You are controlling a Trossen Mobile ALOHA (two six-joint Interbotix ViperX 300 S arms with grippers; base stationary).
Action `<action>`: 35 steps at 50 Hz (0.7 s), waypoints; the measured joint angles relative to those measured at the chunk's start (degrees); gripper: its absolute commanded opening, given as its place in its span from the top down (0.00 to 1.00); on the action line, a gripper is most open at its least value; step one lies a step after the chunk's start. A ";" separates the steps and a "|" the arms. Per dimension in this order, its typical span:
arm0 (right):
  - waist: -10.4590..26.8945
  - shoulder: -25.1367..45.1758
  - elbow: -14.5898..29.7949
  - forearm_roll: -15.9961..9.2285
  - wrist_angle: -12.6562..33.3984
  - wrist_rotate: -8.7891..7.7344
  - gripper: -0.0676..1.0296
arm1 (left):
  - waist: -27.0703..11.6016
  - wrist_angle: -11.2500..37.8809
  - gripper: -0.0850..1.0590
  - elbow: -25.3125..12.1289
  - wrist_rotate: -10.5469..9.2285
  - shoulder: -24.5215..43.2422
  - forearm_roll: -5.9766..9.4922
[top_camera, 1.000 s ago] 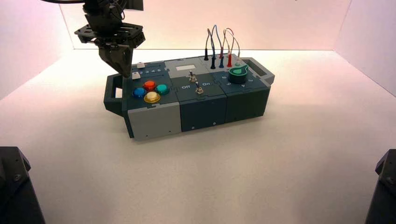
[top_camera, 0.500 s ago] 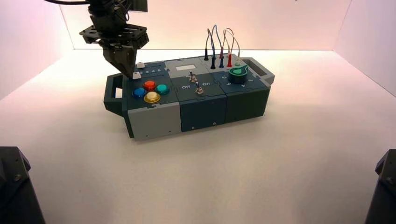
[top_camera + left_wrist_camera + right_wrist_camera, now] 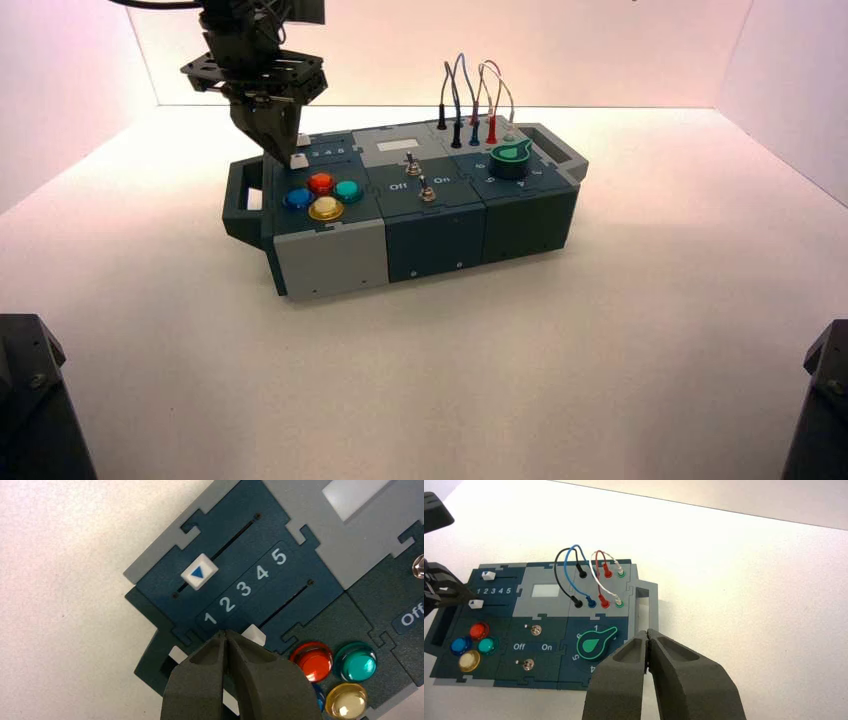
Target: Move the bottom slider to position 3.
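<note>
Where digits run, bottom slider (image 3: 255,634) alongside.

Bright and even all over, pinkish on the back walls. Soft shadow under the box (image 3: 400,215) on the table (image 3: 560,340). Little glints on the round buttons (image 3: 345,680). Left claw (image 3: 226,639) close-up slightly soft.

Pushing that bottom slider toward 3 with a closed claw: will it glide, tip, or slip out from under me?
The bottom slider sits in a straight slot, so it will probably glide along it rather than tip. It is small and smooth-looking, and the shut left claw touches only its side, so it may slip off. Position 3 is close: push gently.
</note>
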State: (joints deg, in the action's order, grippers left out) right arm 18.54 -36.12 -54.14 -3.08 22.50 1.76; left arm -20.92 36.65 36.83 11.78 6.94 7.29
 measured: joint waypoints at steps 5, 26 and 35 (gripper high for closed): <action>0.00 0.00 0.00 0.09 0.00 0.00 0.96 | -0.18 0.00 0.95 0.00 0.00 0.00 0.09; -0.09 0.00 0.00 0.00 0.00 0.00 0.96 | -0.44 0.00 0.95 0.00 0.00 0.09 0.00; -0.09 0.09 0.00 0.09 0.00 0.00 0.96 | -0.79 0.09 0.95 -0.35 0.00 0.26 0.09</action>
State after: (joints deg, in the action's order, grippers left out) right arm 18.46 -36.04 -54.14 -2.99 22.50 1.76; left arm -21.71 36.74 36.47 11.78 7.21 7.38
